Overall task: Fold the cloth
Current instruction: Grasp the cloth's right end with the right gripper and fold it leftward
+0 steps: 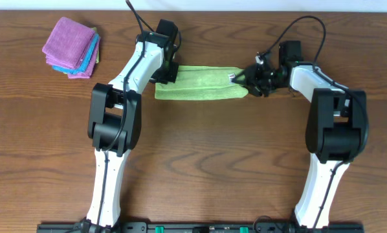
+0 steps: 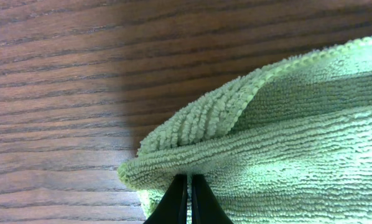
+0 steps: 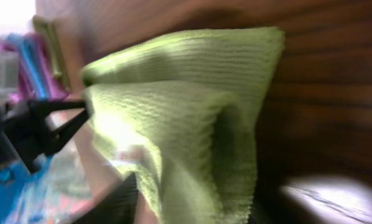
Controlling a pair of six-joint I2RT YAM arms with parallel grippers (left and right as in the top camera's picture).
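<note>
1. The cloth [image 1: 200, 85] lies on the table [image 1: 206, 155] a little toward 12 o'clock of its centre, doubled over into a long narrow strip.
2. Its long axis runs straight from 9 o'clock to 3 o'clock. One short end points at each arm.
3. A small white tag [image 1: 232, 77] shows near the 3 o'clock end, along the far edge.
4. The left gripper [image 2: 189, 198] is at the 9 o'clock end. Its black fingertips are pressed together on the hem, with a fold of green pile pinched between them and a loose upper layer curling back just above.
5. The right gripper [image 1: 246, 81] is at the 3 o'clock end. Its own camera is blurred, but the cloth bunches up between its dark fingers [image 3: 52, 124], which are still closing on that end.
6. Well off toward 10 o'clock sits a stack with a purple folded cloth [image 1: 67, 37] on top and a blue folded cloth [image 1: 88, 59] peeking out below. It is far from the strip.
7. Both forearms angle in over the table from 6 o'clock. The left arm's wrist covers the strip's far corner at 9 o'clock.
</note>
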